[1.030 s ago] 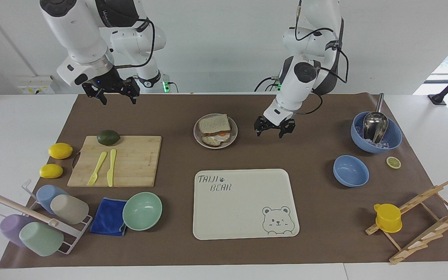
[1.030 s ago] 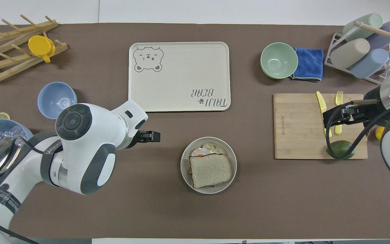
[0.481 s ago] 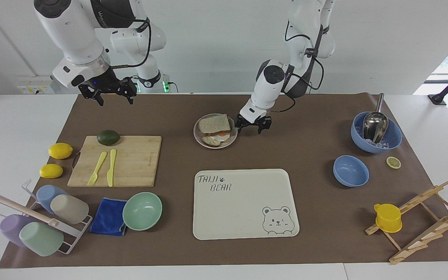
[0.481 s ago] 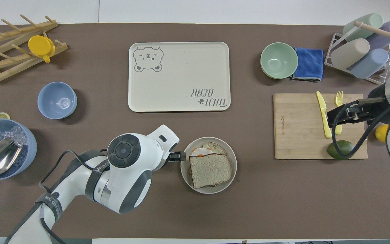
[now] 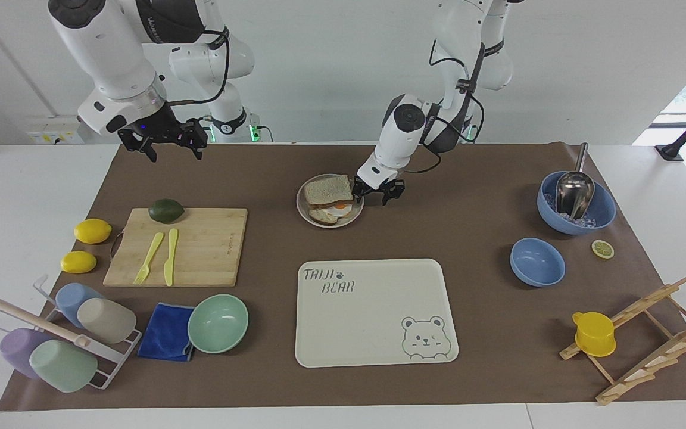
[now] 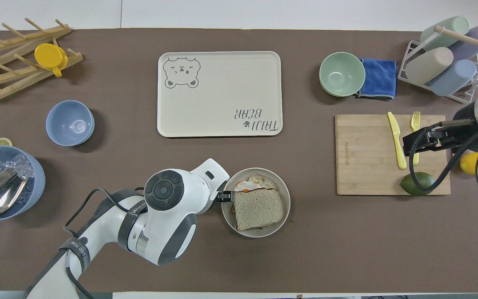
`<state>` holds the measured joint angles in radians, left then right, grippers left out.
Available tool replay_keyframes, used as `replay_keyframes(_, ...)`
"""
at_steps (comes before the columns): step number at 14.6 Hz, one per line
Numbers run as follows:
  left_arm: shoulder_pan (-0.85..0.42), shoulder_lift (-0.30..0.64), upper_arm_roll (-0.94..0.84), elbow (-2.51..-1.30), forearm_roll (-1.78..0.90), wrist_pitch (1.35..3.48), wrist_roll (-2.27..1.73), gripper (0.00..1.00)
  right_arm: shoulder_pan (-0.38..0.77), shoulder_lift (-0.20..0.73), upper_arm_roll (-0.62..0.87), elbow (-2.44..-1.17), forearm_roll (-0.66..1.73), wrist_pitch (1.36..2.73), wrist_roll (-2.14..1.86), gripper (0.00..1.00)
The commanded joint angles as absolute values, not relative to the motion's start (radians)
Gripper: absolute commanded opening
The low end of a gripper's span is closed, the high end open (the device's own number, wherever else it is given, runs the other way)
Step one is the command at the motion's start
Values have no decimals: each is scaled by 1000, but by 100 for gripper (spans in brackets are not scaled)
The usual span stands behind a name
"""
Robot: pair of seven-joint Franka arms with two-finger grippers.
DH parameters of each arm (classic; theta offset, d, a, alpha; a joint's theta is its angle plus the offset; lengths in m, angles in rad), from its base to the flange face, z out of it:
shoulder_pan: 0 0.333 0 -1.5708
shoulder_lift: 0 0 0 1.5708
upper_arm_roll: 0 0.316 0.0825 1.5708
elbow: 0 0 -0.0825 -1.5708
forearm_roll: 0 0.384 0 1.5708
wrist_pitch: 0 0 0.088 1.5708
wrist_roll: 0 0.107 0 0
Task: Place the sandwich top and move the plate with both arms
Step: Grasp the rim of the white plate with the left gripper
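Observation:
The sandwich top [image 5: 327, 189] [image 6: 258, 208], a speckled bread slice with brown crust, lies on the fried egg [image 6: 245, 187] and lower slice in the round beige plate [image 5: 350, 218] [image 6: 285, 194]. My left gripper [image 5: 376, 193] [image 6: 225, 195] is low at the plate's rim, on the side toward the left arm's end. Its fingers stand apart and one fingertip [image 5: 357, 190] is at the rim; I cannot tell if it touches. My right gripper [image 5: 163, 142] [image 6: 418, 142] hangs open and empty, high over the cutting board.
Farther from the robots than the plate lies the cream bear tray [image 5: 373, 310]. The cutting board [image 5: 200, 250] carries a lime, a fork and a knife, with lemons beside it. The mint bowl [image 5: 218, 323], blue cloth, cup rack, two blue bowls and wooden rack line the mat's edges.
My left gripper has swung in from the left arm's end of the table and come down to the plate's rim. The right gripper has drifted slightly toward its own end.

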<state>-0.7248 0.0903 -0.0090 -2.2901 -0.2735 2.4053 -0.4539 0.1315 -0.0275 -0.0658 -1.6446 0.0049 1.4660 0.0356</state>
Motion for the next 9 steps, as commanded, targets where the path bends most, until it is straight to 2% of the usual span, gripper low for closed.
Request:
replay_keyframes(1,-742,86,5,-2309,-291,2434,-459,69,112,-35,-58,-1651,-5,1456,9,100)
replay_keyframes(3,-755,84,5,-2309,-293,2436,-459,57,114,-37,-58,-1649,-5,1453,9,100)
replay_keyframes(5,-759,86,5,-2309,-320,2436,-457,49,114,-37,-58,-1649,-5,1453,8,100)
replay_keyframes(9,-778,89,6,-2307,-324,2447,-457,46,114,-35,-58,-1649,-5,1451,8,100)
